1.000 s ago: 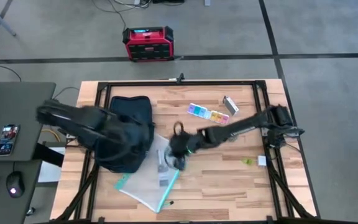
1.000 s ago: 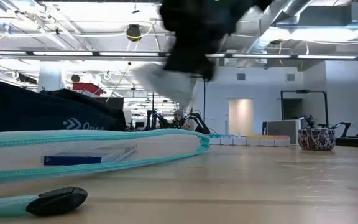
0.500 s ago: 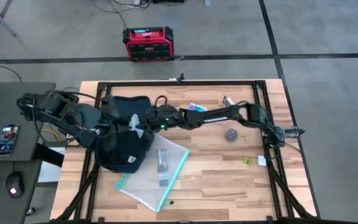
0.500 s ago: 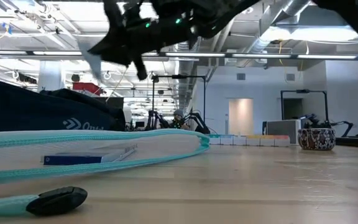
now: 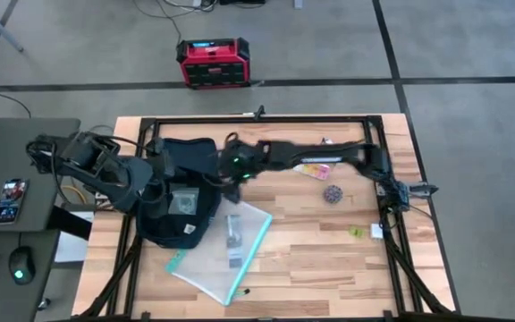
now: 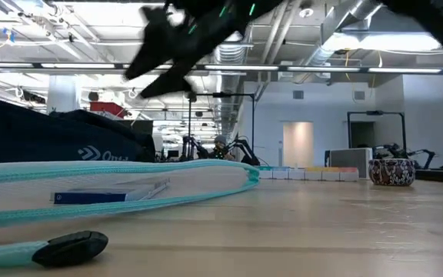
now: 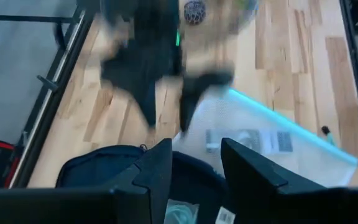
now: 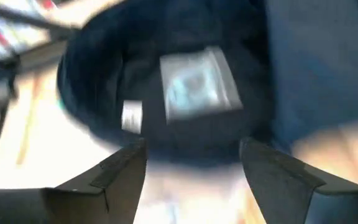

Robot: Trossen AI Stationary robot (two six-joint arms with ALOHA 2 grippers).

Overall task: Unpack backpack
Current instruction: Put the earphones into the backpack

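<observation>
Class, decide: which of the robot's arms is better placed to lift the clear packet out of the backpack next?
Right. The right gripper is open over the backpack mouth, facing the clear packet; the left gripper is open above the rim.

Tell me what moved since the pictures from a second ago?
The right hand swung from above the mesh pouch over to the backpack opening, fingers open above a clear packet inside. The left hand shifted along the backpack's edge. Pouch, pill organizer and backpack stayed put.
</observation>
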